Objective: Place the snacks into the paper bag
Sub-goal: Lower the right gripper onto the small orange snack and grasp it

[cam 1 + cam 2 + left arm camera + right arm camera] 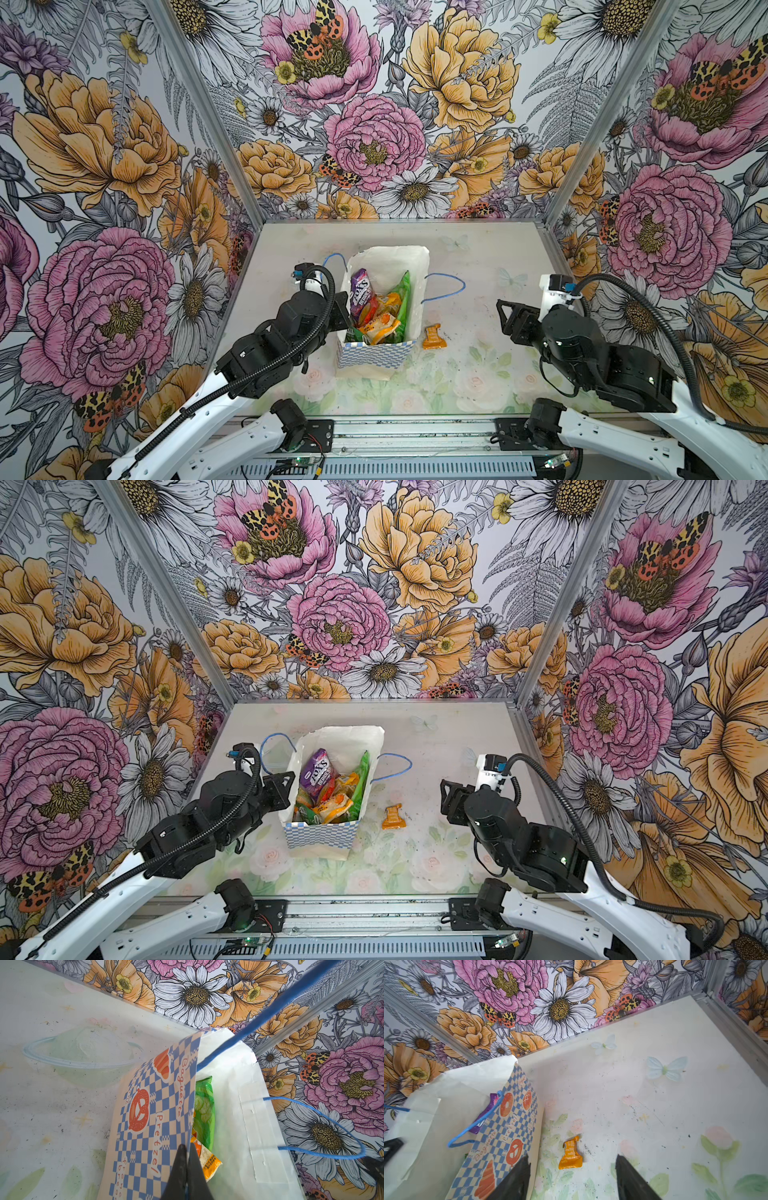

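**Desk:** Where are you on the snacks?

**Operator:** Close to the end, I'd say. The blue-and-white checkered paper bag (376, 353) stands open in the middle of the pale floral-print table (478, 257). Inside I can see the purple Fox's Berries packet (360, 293), a tall green crinkly packet (403, 299) and a big orange-yellow packet (380, 324). The only snack I can find outside is one small orange foil sachet (433, 336). It lies flat on the table just beside the bag's right wall, in front of the thin blue cord handle (446, 286).

**Desk:** What are the hands doing?

**Operator:** My left gripper (186, 1147) is pinched tight on the top edge of the bag's left wall, which I take to be holding the mouth open. My right gripper (572, 1157) has its jaws wide apart with nothing in them.

**Desk:** How is the sachet placed for the right one?

**Operator:** In both top views the gripper sits off to the sachet's right, clearly apart from it, with bare table between them. The right wrist view has the sachet ahead, roughly centred between the two fingers. I'm still well above it.

**Desk:** Next move?

**Operator:** I'd reach in and down, straddle the sachet and close on it. It's thin and flat, so the fingertips need to get almost to the table. The inner finger also passes close to the bag wall, so I'd watch for a nudge.
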Robot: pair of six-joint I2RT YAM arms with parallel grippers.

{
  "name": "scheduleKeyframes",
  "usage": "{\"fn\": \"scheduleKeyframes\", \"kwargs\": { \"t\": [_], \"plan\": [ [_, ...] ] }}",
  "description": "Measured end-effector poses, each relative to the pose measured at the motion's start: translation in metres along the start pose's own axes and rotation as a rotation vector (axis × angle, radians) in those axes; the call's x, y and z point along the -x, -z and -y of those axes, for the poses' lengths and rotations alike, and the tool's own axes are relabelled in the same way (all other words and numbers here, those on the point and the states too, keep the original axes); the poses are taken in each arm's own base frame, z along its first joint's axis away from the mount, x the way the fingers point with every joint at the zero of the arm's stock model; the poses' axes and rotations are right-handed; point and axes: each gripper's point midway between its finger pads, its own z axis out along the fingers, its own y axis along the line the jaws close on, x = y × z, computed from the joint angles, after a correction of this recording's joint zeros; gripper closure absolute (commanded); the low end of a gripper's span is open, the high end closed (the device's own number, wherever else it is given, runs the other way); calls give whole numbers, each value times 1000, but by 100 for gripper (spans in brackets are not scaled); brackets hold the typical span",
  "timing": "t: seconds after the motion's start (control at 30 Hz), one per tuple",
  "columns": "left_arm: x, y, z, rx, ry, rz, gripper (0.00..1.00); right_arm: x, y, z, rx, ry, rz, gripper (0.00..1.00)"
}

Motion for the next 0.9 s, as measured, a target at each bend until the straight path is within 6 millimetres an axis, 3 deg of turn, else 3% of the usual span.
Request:
{"fn": "scheduleKeyframes", "kwargs": {
  "t": [0.2, 0.47, 0.9],
  "plan": [
    [0, 0, 0, 0, 0, 0, 100, -53, -41, 3, -72, 37, -151, 29],
    [-1, 0, -1, 1, -1, -1, 100, -145, -97, 8, -83, 75, -355, 26],
    [0, 8, -12, 25, 4, 10, 100, -206, -164, -14, -62, 280, -531, 25]
  ]
}}
